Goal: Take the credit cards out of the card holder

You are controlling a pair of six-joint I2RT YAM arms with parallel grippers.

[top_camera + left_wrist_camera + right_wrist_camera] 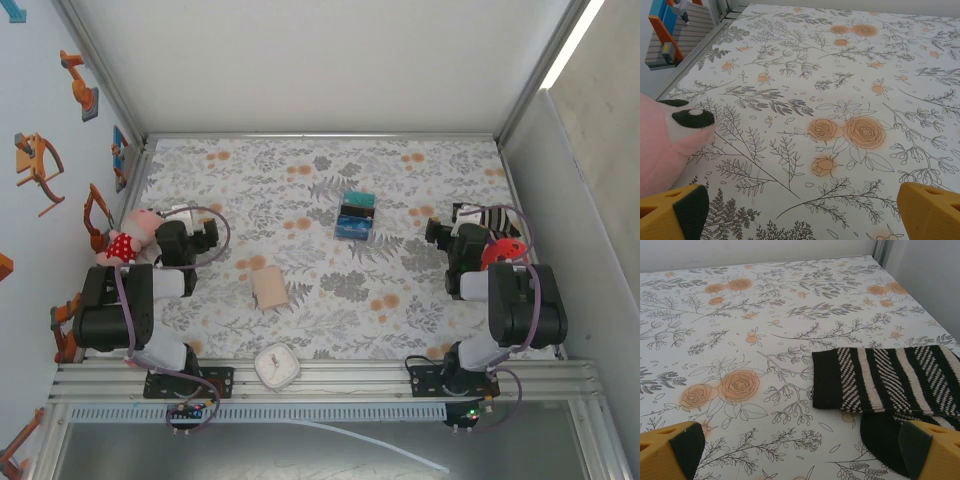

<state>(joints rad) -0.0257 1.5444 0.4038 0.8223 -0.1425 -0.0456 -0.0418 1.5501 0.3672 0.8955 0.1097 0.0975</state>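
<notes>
The tan card holder (270,287) lies flat on the flowered table cloth (330,300), folded, with only its outside showing. The credit cards are hidden. My left gripper (210,234) hovers to the holder's upper left, well apart from it. In the left wrist view that gripper (802,220) is open, its yellow fingertips (932,212) wide apart over bare cloth. My right gripper (438,230) sits far to the right of the holder. It is open too (800,455), with nothing between its fingertips (672,450).
A teal, blue and black block (355,215) stands mid-table. A pink plush toy (130,236) (665,145) lies by the left gripper. A black-and-cream striped sock (492,220) (885,377) and a red item (502,250) lie by the right gripper. A small white square object (277,365) rests on the front rail.
</notes>
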